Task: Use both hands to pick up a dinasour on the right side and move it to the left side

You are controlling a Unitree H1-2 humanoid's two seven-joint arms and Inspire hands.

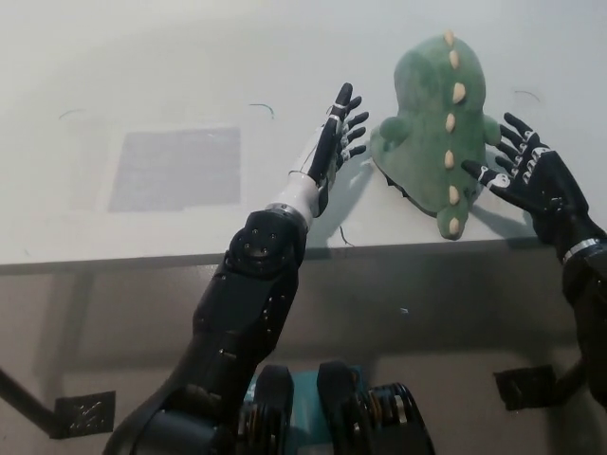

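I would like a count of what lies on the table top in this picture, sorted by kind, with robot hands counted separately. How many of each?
Green plush dinosaur with cream spikes: 1
Grey rectangular patch on the white table: 1
Robot hands, both open, one on each side of the dinosaur: 2 (left hand, right hand)
Total: 4
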